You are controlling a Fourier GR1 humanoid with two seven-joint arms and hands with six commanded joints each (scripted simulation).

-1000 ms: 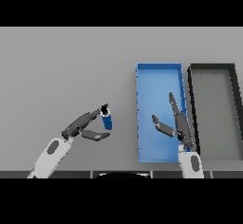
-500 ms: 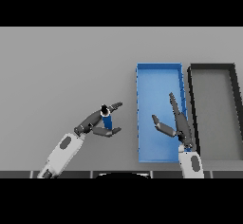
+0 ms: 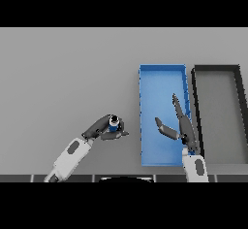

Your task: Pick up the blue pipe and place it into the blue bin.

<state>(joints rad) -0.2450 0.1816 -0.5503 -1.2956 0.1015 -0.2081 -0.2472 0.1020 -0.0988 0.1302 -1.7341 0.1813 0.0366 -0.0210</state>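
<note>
My left hand [image 3: 102, 127] curls its fingers round the blue pipe [image 3: 114, 122], holding it over the grey table [image 3: 63, 77], left of the blue bin [image 3: 161, 73]. My right hand [image 3: 181, 126] hangs over the bin's right side, fingers straight and spread, beside the black bin [image 3: 217, 69]

The grey table [image 3: 68, 73] is looking matt and smooth. The blue bin [image 3: 162, 77] is showing plain plastic-like walls, the black bin [image 3: 217, 69] at its three o'clock likewise dull.
</note>
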